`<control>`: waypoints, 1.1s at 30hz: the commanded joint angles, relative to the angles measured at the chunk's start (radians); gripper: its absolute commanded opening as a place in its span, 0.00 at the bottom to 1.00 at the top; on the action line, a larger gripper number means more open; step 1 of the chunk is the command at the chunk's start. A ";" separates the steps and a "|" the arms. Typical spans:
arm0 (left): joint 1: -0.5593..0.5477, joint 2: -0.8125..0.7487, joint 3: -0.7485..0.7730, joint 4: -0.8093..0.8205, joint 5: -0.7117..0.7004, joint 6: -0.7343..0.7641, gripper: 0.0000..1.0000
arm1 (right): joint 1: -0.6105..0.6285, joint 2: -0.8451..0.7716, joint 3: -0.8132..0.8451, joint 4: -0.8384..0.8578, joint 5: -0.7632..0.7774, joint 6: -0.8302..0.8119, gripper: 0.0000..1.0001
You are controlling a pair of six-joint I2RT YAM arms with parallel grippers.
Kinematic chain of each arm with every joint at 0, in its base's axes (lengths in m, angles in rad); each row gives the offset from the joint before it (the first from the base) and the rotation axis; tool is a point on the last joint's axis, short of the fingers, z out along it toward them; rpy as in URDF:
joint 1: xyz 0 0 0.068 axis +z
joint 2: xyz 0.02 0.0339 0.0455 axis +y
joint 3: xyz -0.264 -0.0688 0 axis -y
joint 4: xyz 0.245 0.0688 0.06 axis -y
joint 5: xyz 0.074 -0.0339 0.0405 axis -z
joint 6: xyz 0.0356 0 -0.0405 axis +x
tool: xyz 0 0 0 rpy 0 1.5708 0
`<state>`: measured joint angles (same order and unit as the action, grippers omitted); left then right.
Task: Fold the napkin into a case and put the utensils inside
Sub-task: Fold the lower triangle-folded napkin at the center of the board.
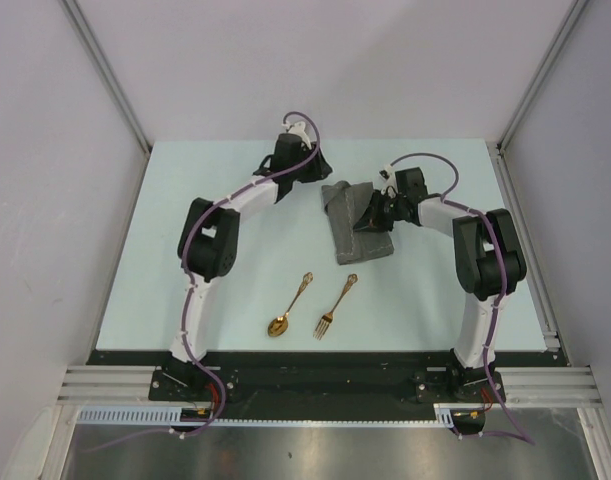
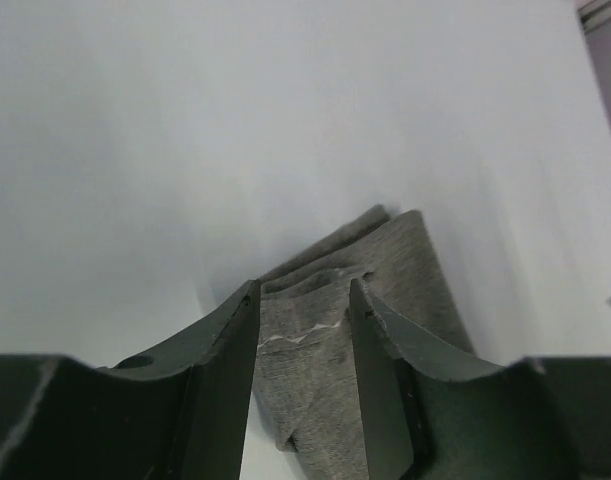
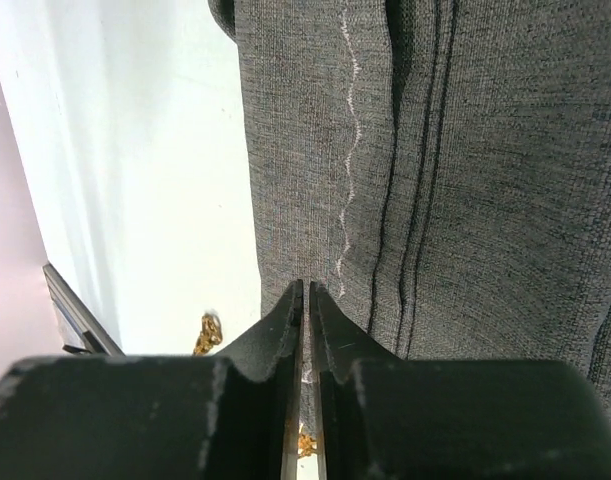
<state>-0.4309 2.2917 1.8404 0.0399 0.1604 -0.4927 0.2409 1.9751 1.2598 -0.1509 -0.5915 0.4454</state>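
Outside the folded napkin (image 1: 357, 225) lie spoon (image 1: 288, 308) and fork (image 1: 336, 306). The left gripper (image 2: 303, 295) is half-open, empty; right gripper (image 3: 307, 290) closed at its edge

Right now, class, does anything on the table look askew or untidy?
Yes: the folded napkin lies slanted, and its far end is rumpled, layers splaying instead of lying flat. The spoon and fork look tidy.

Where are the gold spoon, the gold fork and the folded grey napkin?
gold spoon (image 1: 292, 302): top external view, middle of its handle.
gold fork (image 1: 338, 303): top external view, on its slim handle.
folded grey napkin (image 1: 357, 246): top external view, bare near end.
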 commanded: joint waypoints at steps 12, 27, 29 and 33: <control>-0.045 0.103 0.072 0.043 0.025 -0.047 0.44 | -0.022 0.122 0.200 0.100 -0.002 0.127 0.15; -0.046 0.147 0.076 0.071 0.074 -0.102 0.32 | -0.037 0.229 0.289 0.189 0.009 0.219 0.14; -0.046 0.149 0.071 0.077 0.079 -0.107 0.27 | -0.037 0.241 0.299 0.195 0.022 0.222 0.14; -0.045 0.146 0.069 0.101 0.091 -0.122 0.20 | -0.037 0.284 0.345 0.189 0.036 0.225 0.13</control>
<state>-0.4755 2.4390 1.8820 0.0799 0.2234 -0.5873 0.2073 2.2166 1.5326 -0.0006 -0.5800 0.6567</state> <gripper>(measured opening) 0.227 0.136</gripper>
